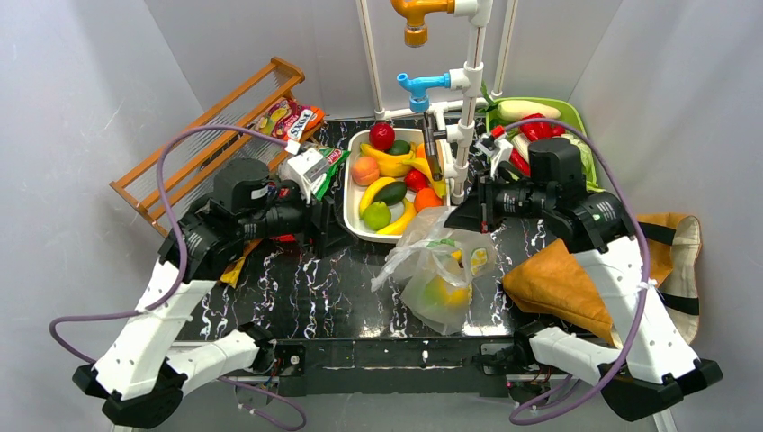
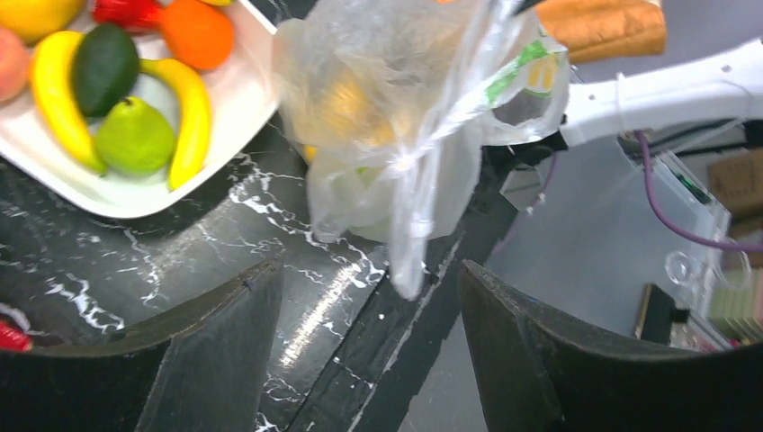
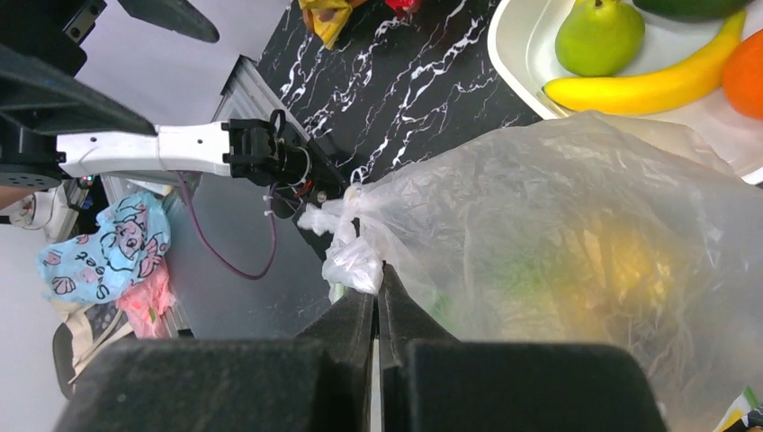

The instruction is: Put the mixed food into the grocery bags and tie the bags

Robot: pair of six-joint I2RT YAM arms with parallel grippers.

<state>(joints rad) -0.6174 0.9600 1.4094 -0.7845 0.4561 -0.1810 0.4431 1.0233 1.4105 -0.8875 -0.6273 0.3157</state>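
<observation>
The clear plastic grocery bag (image 1: 438,273) lies mid-table with yellow and green food inside. Its twisted, knotted handles (image 3: 353,225) stick out at the top. My right gripper (image 3: 379,281) is shut on the crumpled plastic just past that knot, seen from above at the bag's upper right (image 1: 462,217). My left gripper (image 2: 369,270) stands open, left of the bag (image 2: 405,117); a loose strip of plastic hangs just beyond its fingertips, apart from both. The tan tote (image 1: 558,283) lies flat at the right. Bananas (image 2: 56,99), an avocado (image 2: 103,67), a pear (image 2: 135,135) and an orange (image 2: 195,31) rest in the white tray (image 1: 357,139).
A green tray (image 1: 576,115) of vegetables stands at the back right. Snack packets (image 1: 290,117) lie by a wooden rack (image 1: 202,144) at the back left. White pipes with blue and orange taps (image 1: 468,81) rise behind the white tray.
</observation>
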